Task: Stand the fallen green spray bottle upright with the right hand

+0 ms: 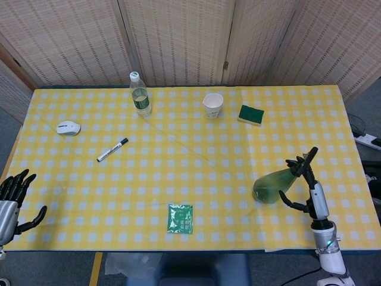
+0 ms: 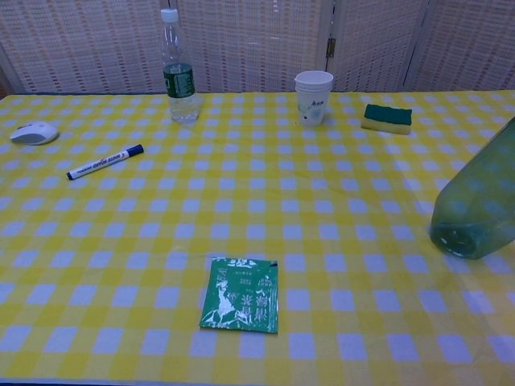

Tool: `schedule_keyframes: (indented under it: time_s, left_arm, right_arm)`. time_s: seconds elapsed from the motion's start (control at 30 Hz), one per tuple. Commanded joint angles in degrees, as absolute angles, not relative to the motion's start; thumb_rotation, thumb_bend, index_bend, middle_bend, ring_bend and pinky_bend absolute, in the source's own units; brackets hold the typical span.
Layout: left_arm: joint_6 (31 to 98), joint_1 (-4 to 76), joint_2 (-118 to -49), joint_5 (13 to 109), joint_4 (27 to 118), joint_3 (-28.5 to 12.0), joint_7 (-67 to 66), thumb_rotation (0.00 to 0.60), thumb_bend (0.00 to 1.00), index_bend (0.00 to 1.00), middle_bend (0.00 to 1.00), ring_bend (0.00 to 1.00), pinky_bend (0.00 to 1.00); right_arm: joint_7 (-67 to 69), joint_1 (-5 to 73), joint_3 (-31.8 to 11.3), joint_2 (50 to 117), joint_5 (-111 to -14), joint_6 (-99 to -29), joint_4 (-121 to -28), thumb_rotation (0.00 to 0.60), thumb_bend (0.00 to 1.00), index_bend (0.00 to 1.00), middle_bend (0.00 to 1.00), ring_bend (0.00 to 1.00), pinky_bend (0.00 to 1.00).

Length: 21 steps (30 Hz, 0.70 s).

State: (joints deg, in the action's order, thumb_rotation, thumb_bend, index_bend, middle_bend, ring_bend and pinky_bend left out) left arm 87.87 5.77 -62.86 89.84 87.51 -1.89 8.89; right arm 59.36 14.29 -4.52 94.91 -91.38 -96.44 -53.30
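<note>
The green spray bottle (image 1: 271,185) leans at the right of the yellow checked table (image 1: 196,173), base on the cloth and neck raised toward the right. My right hand (image 1: 305,179) grips it at the neck, fingers curled over the nozzle and thumb beneath. In the chest view the bottle (image 2: 476,205) fills the right edge, tilted, its base turned toward the camera; the hand is out of that frame. My left hand (image 1: 11,201) hangs off the table's front left corner, fingers spread and holding nothing.
A water bottle (image 1: 140,94), paper cup (image 1: 213,105) and green sponge (image 1: 251,114) stand along the back. A white mouse (image 1: 68,127) and a marker (image 1: 112,149) lie at the left. A green packet (image 1: 180,218) lies near the front edge.
</note>
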Motion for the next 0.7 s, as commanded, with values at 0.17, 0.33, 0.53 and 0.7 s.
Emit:
schedule_keyframes:
  time_s: [0.17,0.33,0.53,0.7]
  left_arm:
    - [87.85,5.72,-62.68,89.62,87.29,-1.96,9.61,0.118,0.38,0.0,0.0,0.02,0.0]
    - [87.85,5.76,-62.66,89.66,87.13,-1.99,9.92,0.117,0.38,0.0,0.0,0.02,0.0]
    - [87.95,5.72,-62.71,89.74,87.35,-1.96,9.47,0.119,0.38,0.0,0.0,0.02,0.0]
    - [87.77,5.79,-62.72,89.72,87.45,-1.94,9.22,0.118,0.38,0.0,0.0,0.02,0.0]
  right_arm:
    - [56.76,14.61,-4.73,94.33,-91.99,-96.29,-56.11,0.6,0.34,0.07,0.21,0.22,0.03]
    - [56.37,13.96,-4.18,94.01,-92.39,-96.66,-55.44,0.6,0.34,0.07,0.21,0.22,0.03]
    - [54.23,13.33,-3.08,92.05,-93.01,-96.14,-54.93,0.6,0.34,0.07,0.19,0.19,0.0]
    - [51.37,13.41,-2.09,89.52,-92.94,-93.32,-56.55,0.6,0.34,0.05,0.15,0.13,0.0]
